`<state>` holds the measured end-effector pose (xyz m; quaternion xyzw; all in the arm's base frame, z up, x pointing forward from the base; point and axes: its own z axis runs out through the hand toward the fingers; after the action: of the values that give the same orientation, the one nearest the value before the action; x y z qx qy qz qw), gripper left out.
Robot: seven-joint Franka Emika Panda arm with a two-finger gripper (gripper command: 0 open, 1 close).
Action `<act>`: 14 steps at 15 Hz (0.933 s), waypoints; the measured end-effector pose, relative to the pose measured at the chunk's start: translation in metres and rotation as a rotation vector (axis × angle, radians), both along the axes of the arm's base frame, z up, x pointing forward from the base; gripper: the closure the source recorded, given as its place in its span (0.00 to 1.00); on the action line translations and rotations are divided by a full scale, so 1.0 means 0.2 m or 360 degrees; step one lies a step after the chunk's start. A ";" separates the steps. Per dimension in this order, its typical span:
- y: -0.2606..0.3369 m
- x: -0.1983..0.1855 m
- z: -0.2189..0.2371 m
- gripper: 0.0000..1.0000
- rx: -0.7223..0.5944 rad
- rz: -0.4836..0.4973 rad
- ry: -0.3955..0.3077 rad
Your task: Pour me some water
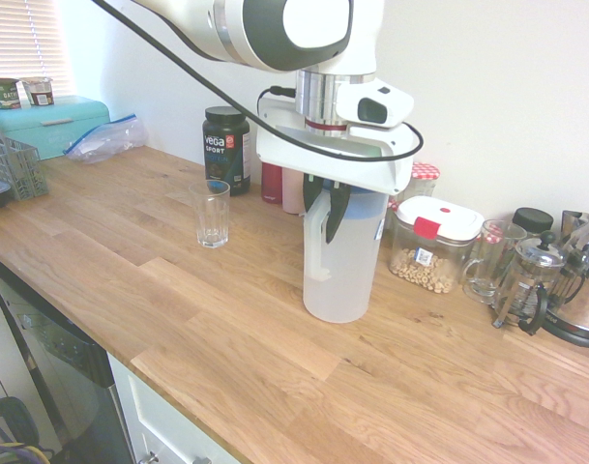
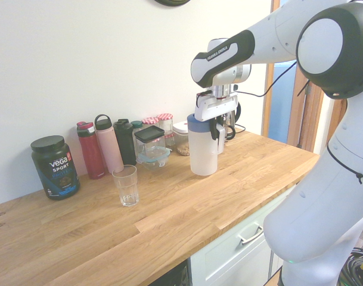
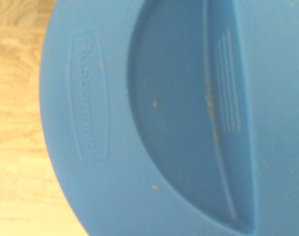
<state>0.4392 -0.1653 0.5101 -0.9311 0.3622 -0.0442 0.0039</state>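
A drinking glass (image 1: 213,214) stands empty on the wooden worktop (image 1: 226,319), well apart from the jug (image 1: 342,261); the jug stands upright further right, near the jars by the wall; the gripper (image 1: 325,205) reaches down from above, its dark fingers pinched on the jug's side handle (image 1: 316,242); the wrist view fills with the jug's blue lid (image 3: 154,123).

I see a frosted, milky-white jug (image 1: 344,261) with a blue lid (image 3: 154,118) — the lid carries raised lettering and a patch of fine ribs. The worktop (image 1: 226,319) is warm honey-brown wood with plank grain. The glass (image 2: 126,185) is clear. Behind it stand a black tub (image 2: 54,166) with white print, a red bottle (image 2: 90,151) and a pink bottle (image 2: 109,148). The arm (image 2: 253,42) is white with black bands.
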 end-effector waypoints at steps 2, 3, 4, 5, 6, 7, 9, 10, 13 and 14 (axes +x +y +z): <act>0.00 0.01 -0.03 1.00 -0.0005 0.0012 0.0024; -0.01 0.01 -0.04 0.00 -0.0005 0.0013 0.0033; -0.01 0.02 -0.05 0.00 -0.0004 0.0013 0.0039; -0.01 0.02 -0.06 0.00 -0.0004 0.0013 0.0042; -0.01 0.02 -0.06 0.00 -0.0006 0.0014 0.0043; -0.01 0.02 -0.06 0.00 -0.0011 0.0016 0.0045; -0.01 0.02 -0.06 0.00 -0.0023 0.0021 0.0050; -0.01 0.01 -0.06 0.00 -0.0027 0.0021 0.0053; -0.04 0.00 -0.07 0.00 -0.0038 0.0011 0.0062; -0.04 0.00 -0.07 0.00 -0.0041 0.0009 0.0063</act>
<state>0.4390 -0.1741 0.4953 -0.9327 0.3591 -0.0304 -0.0151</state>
